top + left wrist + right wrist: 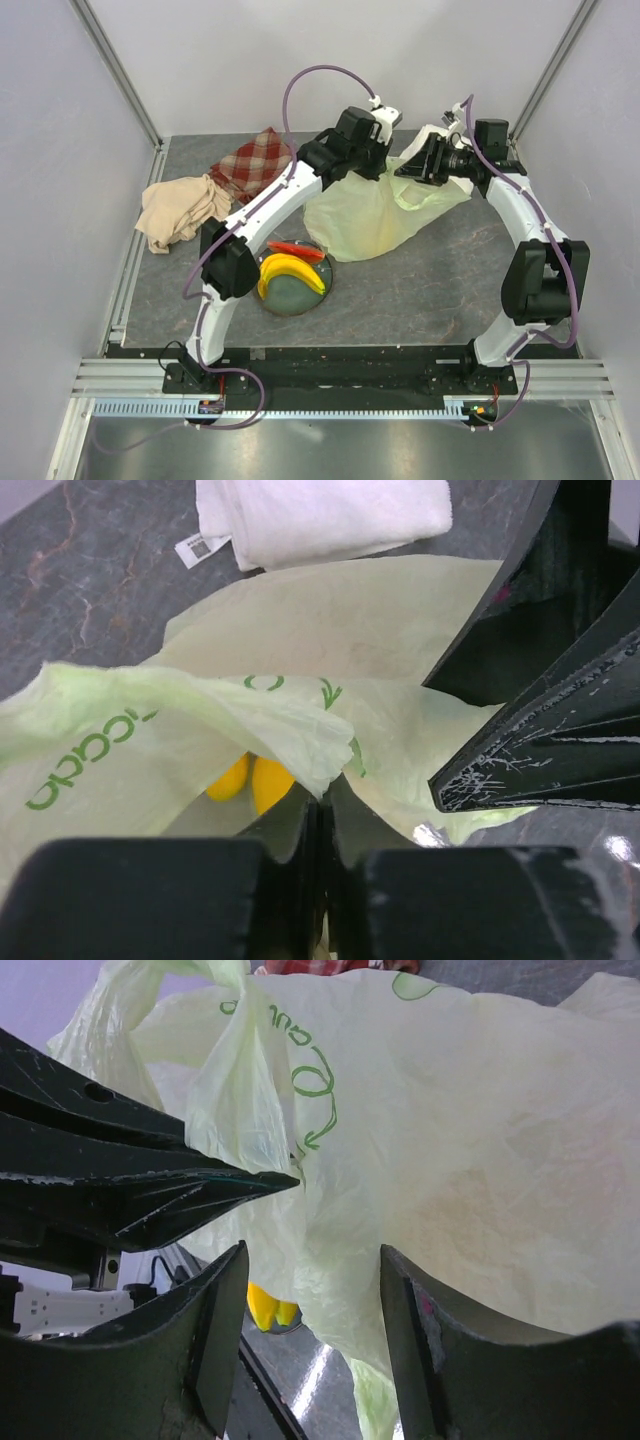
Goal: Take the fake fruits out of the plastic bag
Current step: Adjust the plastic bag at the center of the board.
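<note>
The pale yellow-green plastic bag lies behind the plate, its far edge raised between my two grippers. My left gripper is shut on a fold of the bag's rim. Beneath that fold, yellow fake fruits show in the bag's mouth. My right gripper stands open, bag film hanging between its fingers, with a gap beside the left finger. A banana bunch and a red watermelon slice rest on the plate.
A beige cloth and a red checked cloth lie at the back left. A white folded towel lies just beyond the bag. Both grippers meet closely over the bag's far edge.
</note>
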Available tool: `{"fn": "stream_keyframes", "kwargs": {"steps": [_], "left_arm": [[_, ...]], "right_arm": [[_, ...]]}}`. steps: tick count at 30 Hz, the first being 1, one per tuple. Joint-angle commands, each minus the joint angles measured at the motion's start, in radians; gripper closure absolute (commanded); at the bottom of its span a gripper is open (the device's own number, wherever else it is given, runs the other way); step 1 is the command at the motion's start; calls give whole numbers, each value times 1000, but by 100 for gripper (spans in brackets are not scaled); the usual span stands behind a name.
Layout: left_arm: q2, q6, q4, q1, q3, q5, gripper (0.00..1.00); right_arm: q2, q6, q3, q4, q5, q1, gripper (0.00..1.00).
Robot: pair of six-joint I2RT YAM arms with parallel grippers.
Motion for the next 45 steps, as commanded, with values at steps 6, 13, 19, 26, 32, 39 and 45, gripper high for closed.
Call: {"fn": "stream_keyframes", "kwargs": {"steps": [6, 13, 19, 26, 32, 39, 45], "left_arm": [[12, 49, 118, 75, 223, 259, 98], [-100, 64, 77, 61, 100, 422, 98], [-79, 181, 52, 81, 131, 403, 98], [1, 314, 40, 114, 338, 405, 98], [-126, 395, 8, 96, 142, 549, 98], [-295, 388, -190, 79, -272, 729, 98], [-491, 359, -215, 81, -550, 726, 98]], "right_arm": [[128, -175, 173, -159, 145, -32, 22], [220, -207, 227, -164, 257, -37, 50], [350, -51, 405, -57, 213, -78, 94], [355, 15, 584, 72, 199, -132, 97], [173, -4, 346, 108, 158, -205, 94], [-190, -290, -69, -217, 233, -230, 63], [-321, -387, 41, -343, 245, -222, 49]]}}
